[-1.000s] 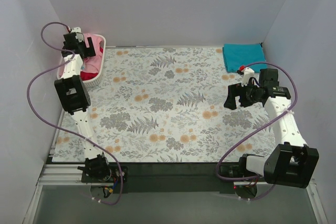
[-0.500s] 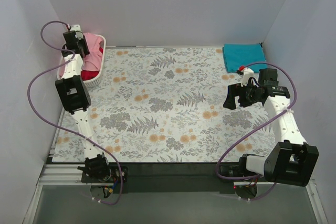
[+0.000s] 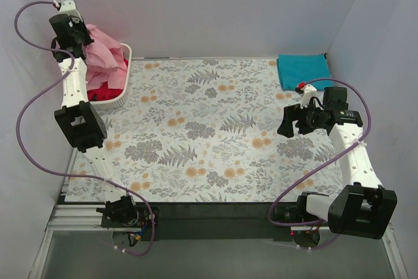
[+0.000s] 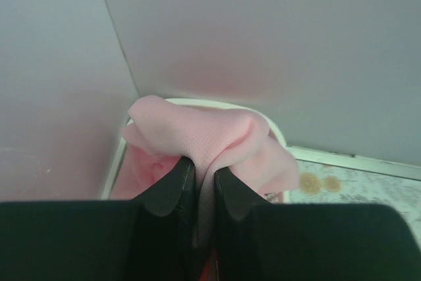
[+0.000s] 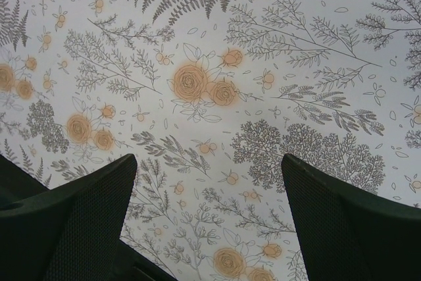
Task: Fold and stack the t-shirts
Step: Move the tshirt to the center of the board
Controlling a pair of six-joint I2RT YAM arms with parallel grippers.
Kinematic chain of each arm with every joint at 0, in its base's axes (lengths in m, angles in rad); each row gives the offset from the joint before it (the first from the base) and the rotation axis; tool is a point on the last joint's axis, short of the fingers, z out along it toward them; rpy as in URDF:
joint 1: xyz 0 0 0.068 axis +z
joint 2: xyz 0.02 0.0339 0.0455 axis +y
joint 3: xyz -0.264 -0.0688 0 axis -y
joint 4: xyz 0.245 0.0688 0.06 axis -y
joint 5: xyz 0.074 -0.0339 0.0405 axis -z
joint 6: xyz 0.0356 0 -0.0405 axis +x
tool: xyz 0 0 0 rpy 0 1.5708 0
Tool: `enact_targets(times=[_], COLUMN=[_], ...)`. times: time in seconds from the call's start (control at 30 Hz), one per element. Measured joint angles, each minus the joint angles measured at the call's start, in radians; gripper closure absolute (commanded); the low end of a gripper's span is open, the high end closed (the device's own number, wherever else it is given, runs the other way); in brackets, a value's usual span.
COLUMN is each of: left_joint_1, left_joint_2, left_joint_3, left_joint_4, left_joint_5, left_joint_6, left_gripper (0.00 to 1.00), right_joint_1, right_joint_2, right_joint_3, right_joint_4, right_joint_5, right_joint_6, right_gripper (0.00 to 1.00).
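My left gripper [image 3: 80, 36] is shut on the light pink t-shirt [image 3: 98, 55], lifted above the white basket [image 3: 123, 80] at the far left. In the left wrist view the pink t-shirt [image 4: 204, 133] bunches over the gripper [image 4: 202, 166], pinched between the two black fingers. A bright red t-shirt [image 3: 106, 89] lies inside the basket under the pink cloth. The teal t-shirt [image 3: 302, 70] lies folded at the far right corner. My right gripper [image 3: 285, 122] hovers open over the flowered tablecloth, and the right wrist view shows the gripper [image 5: 207, 182] with nothing between its fingers.
A flowered tablecloth [image 3: 209, 129] covers the table. Grey walls close in the left, back and right sides. The basket rim [image 4: 217, 104] sits against the back left corner. Purple cables loop off both arms.
The left gripper shut on the pink t-shirt in the basket and rose up and to the left, pulling the cloth out. The right arm barely moved.
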Motion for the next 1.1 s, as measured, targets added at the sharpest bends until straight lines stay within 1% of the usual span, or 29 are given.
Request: enact_targets(times=[0.17, 0.33, 0.5, 0.7, 0.77, 0.87, 0.9, 0.93, 1.0, 1.07, 1.1], left_joint_1=[0.005, -0.003, -0.031, -0.042, -0.042, -0.043, -0.045, -0.048, -0.053, -0.061, -0.068], left_joint_2=[-0.092, -0.239, -0.398, -0.542, -0.594, -0.679, -0.718, -0.750, -0.797, -0.822, -0.829], left_joint_3=[0.052, 0.059, 0.090, 0.094, 0.034, -0.138, -0.233, -0.323, -0.507, -0.661, -0.735], left_joint_4=[-0.044, -0.073, -0.062, -0.011, 0.014, 0.053, 0.067, 0.069, 0.087, 0.059, 0.026], left_joint_5=[0.111, 0.257, 0.373, 0.510, 0.569, 0.655, 0.683, 0.716, 0.785, 0.856, 0.880], left_joint_6=[-0.080, -0.181, -0.285, -0.413, -0.460, -0.518, -0.532, -0.542, -0.546, -0.523, -0.484], left_gripper=[1.00, 1.00, 1.00, 1.00, 1.00, 1.00, 0.93, 0.58, 0.02, 0.02, 0.02], right_joint_1=[0.000, 0.000, 0.000, 0.000, 0.000, 0.000, 0.000, 0.000, 0.000, 0.000, 0.000], right_joint_2=[-0.016, -0.023, -0.024, -0.035, -0.041, -0.042, -0.042, -0.042, -0.042, -0.042, -0.042], right_joint_3=[-0.001, -0.001, -0.001, -0.001, -0.001, -0.001, -0.001, -0.001, -0.001, -0.001, -0.001], right_joint_4=[0.000, 0.000, 0.000, 0.000, 0.000, 0.000, 0.000, 0.000, 0.000, 0.000, 0.000], right_joint_5=[-0.008, -0.016, -0.022, -0.022, -0.022, -0.022, -0.022, -0.022, -0.022, -0.023, -0.024], right_joint_6=[0.000, 0.001, 0.008, 0.015, 0.015, 0.015, 0.015, 0.015, 0.015, 0.015, 0.014], right_gripper=[0.03, 0.03, 0.03, 0.03, 0.03, 0.03, 0.03, 0.03, 0.03, 0.02, 0.02])
